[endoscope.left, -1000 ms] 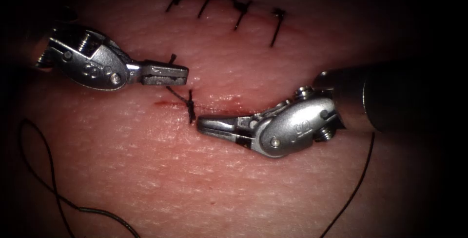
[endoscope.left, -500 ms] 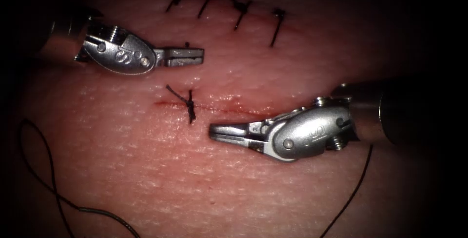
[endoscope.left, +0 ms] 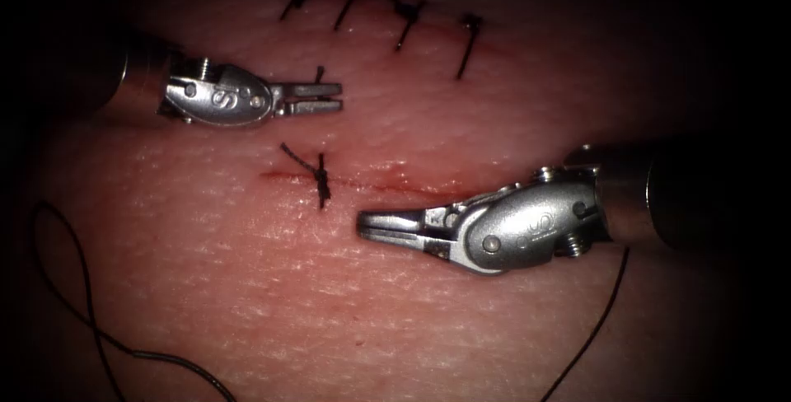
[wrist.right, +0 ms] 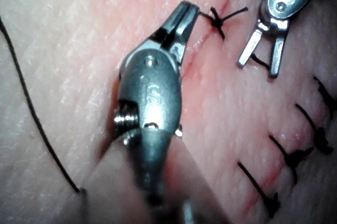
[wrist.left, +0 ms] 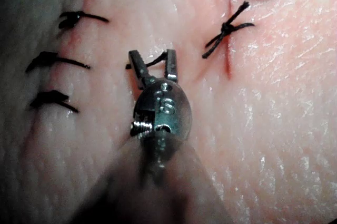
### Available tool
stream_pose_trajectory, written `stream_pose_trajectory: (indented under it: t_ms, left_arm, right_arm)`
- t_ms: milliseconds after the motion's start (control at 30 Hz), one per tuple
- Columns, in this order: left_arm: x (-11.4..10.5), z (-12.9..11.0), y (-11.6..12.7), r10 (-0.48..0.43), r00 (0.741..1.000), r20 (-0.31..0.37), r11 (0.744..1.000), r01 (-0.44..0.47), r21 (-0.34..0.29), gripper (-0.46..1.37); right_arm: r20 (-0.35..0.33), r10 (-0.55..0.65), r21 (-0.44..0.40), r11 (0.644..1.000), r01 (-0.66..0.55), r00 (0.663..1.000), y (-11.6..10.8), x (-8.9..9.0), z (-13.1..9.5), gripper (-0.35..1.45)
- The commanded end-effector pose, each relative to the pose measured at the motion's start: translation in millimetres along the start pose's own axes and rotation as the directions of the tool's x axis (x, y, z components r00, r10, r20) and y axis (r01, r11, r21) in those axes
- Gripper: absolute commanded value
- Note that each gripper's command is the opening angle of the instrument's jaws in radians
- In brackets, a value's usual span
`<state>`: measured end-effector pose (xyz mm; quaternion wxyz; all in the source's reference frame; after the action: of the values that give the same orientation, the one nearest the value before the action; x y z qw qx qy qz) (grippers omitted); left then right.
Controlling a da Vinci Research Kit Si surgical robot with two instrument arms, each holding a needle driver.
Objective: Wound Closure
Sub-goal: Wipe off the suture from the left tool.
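The tissue (endoscope.left: 428,311) has a thin red cut (endoscope.left: 395,184) running left to right. One tied knot (endoscope.left: 321,178) with short tails sits at the cut's left end, and appears again as the knot (wrist.left: 227,28) and the knot (wrist.right: 217,18). My left tool (endoscope.left: 329,97) hovers above and left of the knot, jaws slightly open. A short cut piece of thread (wrist.left: 152,60) lies at its jaws (endoscope.left: 319,74). My right tool (endoscope.left: 367,225) lies just below the cut, right of the knot, jaws shut on nothing.
Several finished stitches (endoscope.left: 408,19) close a second cut farther back. Loose thread loops over the tissue at the lower left (endoscope.left: 82,303). Another strand (endoscope.left: 597,324) trails down from under the right tool's shaft.
The left tool rose and shifted right, away from the knot, and its jaws parted around the short thread piece. The right tool drew back slightly to the right and down.
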<state>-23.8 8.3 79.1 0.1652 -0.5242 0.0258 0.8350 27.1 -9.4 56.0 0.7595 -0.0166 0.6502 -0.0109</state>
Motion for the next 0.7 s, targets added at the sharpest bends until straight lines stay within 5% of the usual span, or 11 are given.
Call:
stream_pose_trajectory:
  t_ms: [33,400,700]
  left_arm:
    - [-0.7,-0.6,0.2,-0.057,0.998,0.001,0.998,0.057,-0.003,0.63]
    - [-1.5,-3.9,0.5,-0.303,0.950,0.078,0.952,0.305,-0.007,0.69]
    - [0.7,-6.8,0.2,-0.344,0.933,0.109,0.937,0.349,-0.032,0.73]
  right_arm:
    - [0.000,0.000,-0.001,1.000,0.000,1.000,0.0,0.1,0.0,-0.35]
    - [0.001,0.002,-0.001,1.000,-0.002,1.000,0.2,0.2,0.0,-0.35]
    - [0.023,0.034,-0.023,0.999,-0.034,0.999,1.0,0.4,-0.5,-0.35]
